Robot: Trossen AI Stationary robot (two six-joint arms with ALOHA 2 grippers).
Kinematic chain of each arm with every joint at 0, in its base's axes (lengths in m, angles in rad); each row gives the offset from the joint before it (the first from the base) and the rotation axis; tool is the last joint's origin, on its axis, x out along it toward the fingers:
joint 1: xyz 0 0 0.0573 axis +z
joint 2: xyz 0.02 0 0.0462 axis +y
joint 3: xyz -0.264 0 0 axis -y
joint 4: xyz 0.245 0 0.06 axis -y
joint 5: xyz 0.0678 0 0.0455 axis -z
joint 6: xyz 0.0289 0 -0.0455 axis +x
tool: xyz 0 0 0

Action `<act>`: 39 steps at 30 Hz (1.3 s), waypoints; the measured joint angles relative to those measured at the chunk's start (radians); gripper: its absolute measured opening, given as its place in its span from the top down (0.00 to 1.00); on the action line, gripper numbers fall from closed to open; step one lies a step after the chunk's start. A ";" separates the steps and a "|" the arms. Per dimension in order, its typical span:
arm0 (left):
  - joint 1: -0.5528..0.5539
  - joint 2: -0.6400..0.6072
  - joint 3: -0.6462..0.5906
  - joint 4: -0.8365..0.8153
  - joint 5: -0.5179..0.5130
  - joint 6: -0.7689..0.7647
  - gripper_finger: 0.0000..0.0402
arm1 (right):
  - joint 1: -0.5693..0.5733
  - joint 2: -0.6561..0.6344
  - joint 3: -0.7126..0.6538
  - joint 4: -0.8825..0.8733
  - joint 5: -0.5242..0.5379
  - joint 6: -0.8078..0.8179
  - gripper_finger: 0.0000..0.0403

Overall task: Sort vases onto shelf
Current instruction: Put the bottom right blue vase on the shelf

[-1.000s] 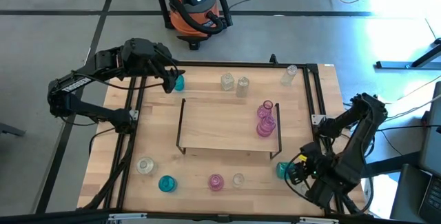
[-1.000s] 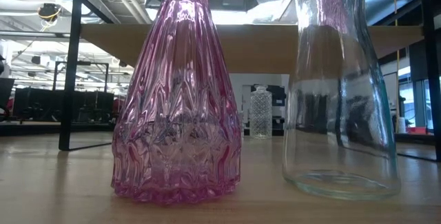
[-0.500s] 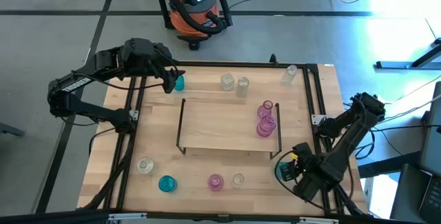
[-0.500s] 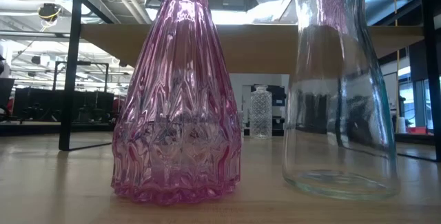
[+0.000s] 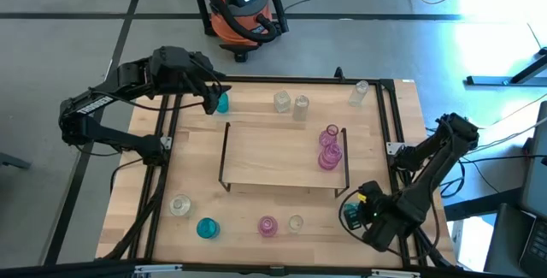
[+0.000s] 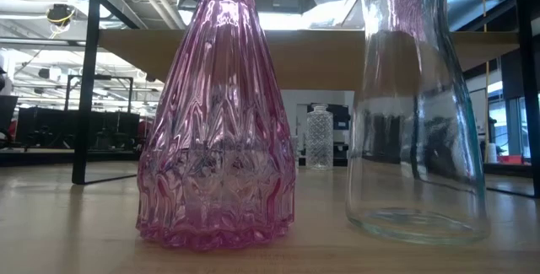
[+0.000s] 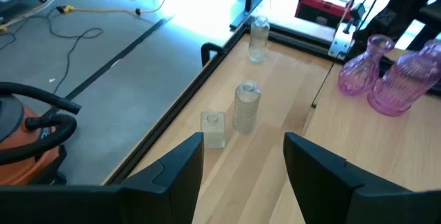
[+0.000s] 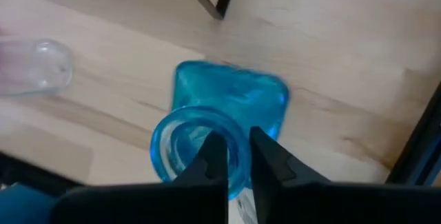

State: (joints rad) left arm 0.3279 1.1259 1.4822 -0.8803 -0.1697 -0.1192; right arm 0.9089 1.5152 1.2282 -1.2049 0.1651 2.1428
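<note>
Grey concrete floor surrounds the black-railed wooden table (image 5: 256, 218), and an orange and black shop vacuum (image 5: 242, 8) stands on the floor beyond its far edge. On the middle of the table sits the shelf (image 5: 273, 154), a light-wood board on a thin dark wire frame. Two pink vases (image 5: 329, 148) stand close together at the right end of its board.

Other vases remain on the table. Along the far edge stand two clear vases (image 5: 291, 103) side by side, with another clear one (image 5: 359, 92) near the far right corner. Along the near edge, from left to right, are a clear round vase (image 5: 179, 205), a teal round vase (image 5: 207, 227), a pink vase (image 5: 267, 225) and a small clear vase (image 5: 295, 222).

At the near right corner, the right gripper (image 8: 233, 156) has its fingers nearly closed, pinching the rim of a squarish teal-blue vase (image 8: 227, 114) that stands on the table just beside the shelf's near right leg. One finger sits inside the mouth and the other outside it.

At the far left, the left gripper (image 7: 242, 156) hovers with its jaws open and nothing between them. A small teal vase (image 5: 222, 102) stands on the table right beside it.
</note>
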 joint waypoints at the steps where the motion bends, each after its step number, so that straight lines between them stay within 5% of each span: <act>1: 0.000 0.000 0.000 0.007 0.000 0.000 0.52 | 0.000 -0.012 0.006 -0.008 0.000 -0.001 0.95; 15: 0.001 0.038 0.000 0.069 0.034 0.044 0.52 | -0.080 -0.203 0.225 0.089 0.034 -0.436 0.99; 28: 0.001 0.058 0.000 0.084 0.060 0.019 0.52 | -0.717 -0.191 0.411 0.297 -0.139 -0.911 1.00; 39: 0.001 0.058 0.000 0.083 0.060 0.018 0.52 | -1.017 0.072 0.689 0.069 -0.397 -1.226 1.00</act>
State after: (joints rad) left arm 0.3290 1.1835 1.4822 -0.7975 -0.1096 -0.1017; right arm -0.1083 1.5872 1.9172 -1.1354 -0.2318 0.9172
